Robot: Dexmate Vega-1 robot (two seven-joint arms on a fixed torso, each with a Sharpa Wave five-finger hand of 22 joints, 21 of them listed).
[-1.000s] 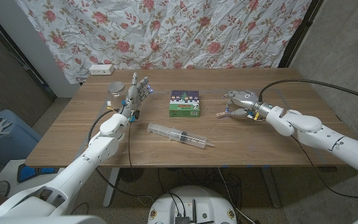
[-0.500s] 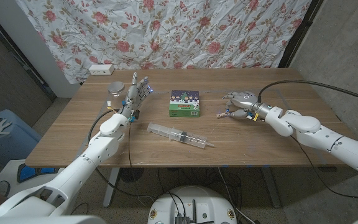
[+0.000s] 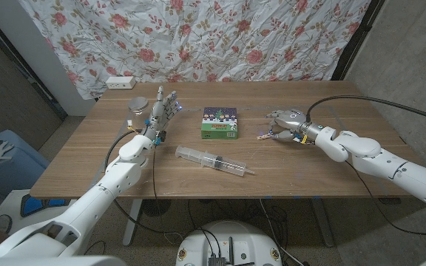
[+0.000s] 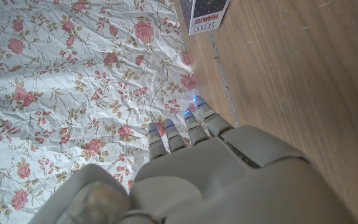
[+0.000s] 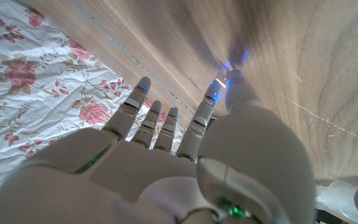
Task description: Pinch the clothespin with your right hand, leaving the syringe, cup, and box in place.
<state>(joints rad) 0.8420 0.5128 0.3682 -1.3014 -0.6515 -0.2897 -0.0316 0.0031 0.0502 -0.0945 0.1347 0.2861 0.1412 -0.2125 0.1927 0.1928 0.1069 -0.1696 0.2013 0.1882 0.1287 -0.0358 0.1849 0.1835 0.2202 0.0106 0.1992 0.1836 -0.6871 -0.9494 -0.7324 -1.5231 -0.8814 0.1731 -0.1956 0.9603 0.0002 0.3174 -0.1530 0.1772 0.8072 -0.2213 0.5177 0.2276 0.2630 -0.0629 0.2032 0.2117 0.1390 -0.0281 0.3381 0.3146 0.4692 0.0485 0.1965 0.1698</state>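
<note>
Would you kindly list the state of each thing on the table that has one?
clothespin: under the right hand's fingers; grip unclear
syringe: lying flat, untouched
box: closed, untouched
cup: just left of the left hand, untouched
left hand: holding nothing, fingers apart

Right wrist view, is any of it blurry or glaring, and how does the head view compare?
In the right wrist view the right hand looms close and soft, the table streaks with blur, and blue lights flare on its fingertips. The head view is evenly lit and sharp: the syringe and box read clearly, though the clothespin is tiny.
</note>
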